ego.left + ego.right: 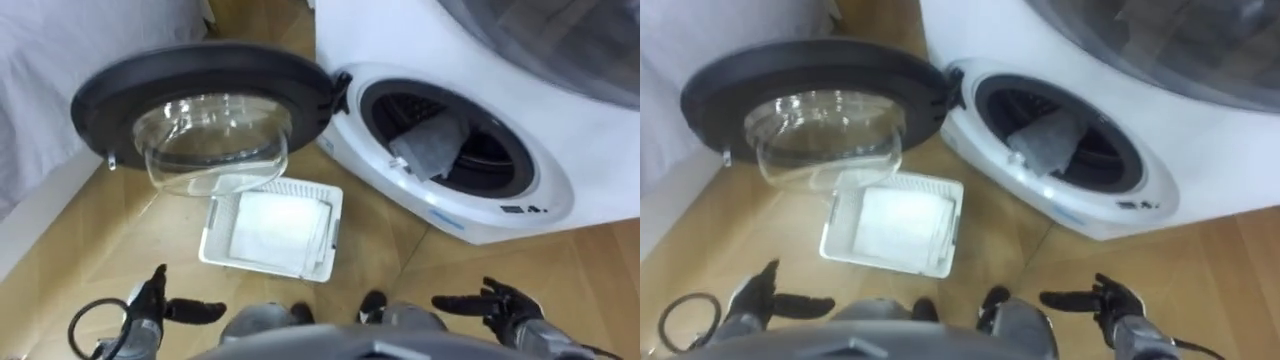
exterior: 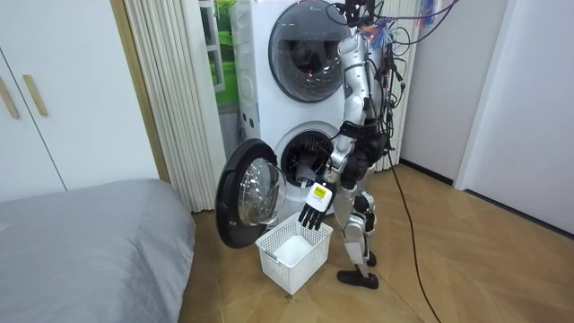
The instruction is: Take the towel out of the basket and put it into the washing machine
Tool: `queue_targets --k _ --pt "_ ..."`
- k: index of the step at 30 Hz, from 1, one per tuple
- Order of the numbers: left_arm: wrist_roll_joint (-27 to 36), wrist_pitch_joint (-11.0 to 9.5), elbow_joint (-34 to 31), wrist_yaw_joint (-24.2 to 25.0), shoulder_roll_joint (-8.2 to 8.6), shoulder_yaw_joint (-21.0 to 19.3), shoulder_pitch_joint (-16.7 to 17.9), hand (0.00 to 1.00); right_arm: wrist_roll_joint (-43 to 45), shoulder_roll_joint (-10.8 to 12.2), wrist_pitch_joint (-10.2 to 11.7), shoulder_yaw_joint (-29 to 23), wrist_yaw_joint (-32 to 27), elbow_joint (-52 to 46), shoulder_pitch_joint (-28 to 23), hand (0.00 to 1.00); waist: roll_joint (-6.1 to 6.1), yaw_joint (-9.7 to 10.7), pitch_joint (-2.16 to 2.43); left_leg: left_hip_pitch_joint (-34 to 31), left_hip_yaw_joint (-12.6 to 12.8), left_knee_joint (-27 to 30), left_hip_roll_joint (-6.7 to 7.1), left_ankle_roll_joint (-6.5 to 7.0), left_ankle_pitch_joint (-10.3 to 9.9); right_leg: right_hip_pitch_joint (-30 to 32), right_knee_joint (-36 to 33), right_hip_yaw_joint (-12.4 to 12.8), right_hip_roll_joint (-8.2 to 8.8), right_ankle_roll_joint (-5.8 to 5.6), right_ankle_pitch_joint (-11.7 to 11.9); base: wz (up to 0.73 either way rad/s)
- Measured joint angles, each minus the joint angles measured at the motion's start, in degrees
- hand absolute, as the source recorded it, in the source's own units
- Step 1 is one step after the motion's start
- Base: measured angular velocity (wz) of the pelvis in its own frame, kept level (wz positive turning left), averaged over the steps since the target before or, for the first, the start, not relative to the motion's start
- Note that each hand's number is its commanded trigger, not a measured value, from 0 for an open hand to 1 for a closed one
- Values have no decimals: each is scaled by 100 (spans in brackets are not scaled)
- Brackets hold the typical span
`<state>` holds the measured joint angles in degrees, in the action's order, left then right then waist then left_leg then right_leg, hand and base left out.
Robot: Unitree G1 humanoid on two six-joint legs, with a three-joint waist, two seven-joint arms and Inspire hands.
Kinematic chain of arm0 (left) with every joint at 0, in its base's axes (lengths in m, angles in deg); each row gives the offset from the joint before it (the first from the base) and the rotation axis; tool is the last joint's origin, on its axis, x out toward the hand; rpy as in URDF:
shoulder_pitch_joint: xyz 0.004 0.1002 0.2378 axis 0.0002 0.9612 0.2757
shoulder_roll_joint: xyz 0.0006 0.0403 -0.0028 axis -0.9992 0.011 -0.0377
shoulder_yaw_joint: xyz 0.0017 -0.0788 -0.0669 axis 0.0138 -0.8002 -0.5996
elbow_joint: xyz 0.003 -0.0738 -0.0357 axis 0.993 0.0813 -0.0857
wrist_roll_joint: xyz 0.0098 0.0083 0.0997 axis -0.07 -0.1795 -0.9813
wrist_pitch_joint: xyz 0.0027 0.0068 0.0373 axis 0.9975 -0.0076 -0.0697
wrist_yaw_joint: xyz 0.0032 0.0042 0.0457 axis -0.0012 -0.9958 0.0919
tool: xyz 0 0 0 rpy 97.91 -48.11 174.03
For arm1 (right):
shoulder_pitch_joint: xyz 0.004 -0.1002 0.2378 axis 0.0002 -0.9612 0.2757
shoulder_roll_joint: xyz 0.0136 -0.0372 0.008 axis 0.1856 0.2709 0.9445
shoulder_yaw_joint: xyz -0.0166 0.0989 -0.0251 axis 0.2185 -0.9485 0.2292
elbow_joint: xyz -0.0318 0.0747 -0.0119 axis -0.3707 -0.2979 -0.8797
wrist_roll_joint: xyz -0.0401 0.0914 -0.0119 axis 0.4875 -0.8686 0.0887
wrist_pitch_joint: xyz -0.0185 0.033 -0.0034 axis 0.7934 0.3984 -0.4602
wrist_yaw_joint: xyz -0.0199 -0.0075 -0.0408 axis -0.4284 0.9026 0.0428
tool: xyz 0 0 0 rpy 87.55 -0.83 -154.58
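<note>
Wood floor (image 1: 400,250); grey towel (image 1: 432,148) in washing machine (image 1: 560,150); left hand (image 1: 150,300), right hand (image 1: 505,300), fingers outstretched, empty.

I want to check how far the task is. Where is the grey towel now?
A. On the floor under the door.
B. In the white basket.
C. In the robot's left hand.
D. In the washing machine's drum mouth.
D: the grey towel lies in the open drum mouth of the washing machine, while the left hand and right hand are open and empty.
</note>
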<state>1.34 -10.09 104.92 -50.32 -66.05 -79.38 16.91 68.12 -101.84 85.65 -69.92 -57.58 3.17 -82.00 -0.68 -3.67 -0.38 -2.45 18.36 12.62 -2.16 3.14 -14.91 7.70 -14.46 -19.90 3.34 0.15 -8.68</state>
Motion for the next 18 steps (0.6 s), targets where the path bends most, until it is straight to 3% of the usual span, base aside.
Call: queue_targets --k 6,10,18 --pt "-715 292 175 66 130 -171 100 0 -30 121 -19 -117 161 4 -247 0 42 26 13 391 -40 -155 -10 -50 28 -429 287 77 -112 0 0 -5" --pt "-740 476 182 86 191 -181 61 0 -12 226 -73 -121 188 39 -253 0 75 38 3 634 -126 -193 -7 -51 27 -695 384 128 -141 -1 0 -1" --pt "-733 1014 203 152 295 -378 -167 0 409 291 -413 -326 176 -23 -169 0 95 76 -19 896 -137 -321 -25 -112 -11 -872 408 266 -214 3 1 -5"
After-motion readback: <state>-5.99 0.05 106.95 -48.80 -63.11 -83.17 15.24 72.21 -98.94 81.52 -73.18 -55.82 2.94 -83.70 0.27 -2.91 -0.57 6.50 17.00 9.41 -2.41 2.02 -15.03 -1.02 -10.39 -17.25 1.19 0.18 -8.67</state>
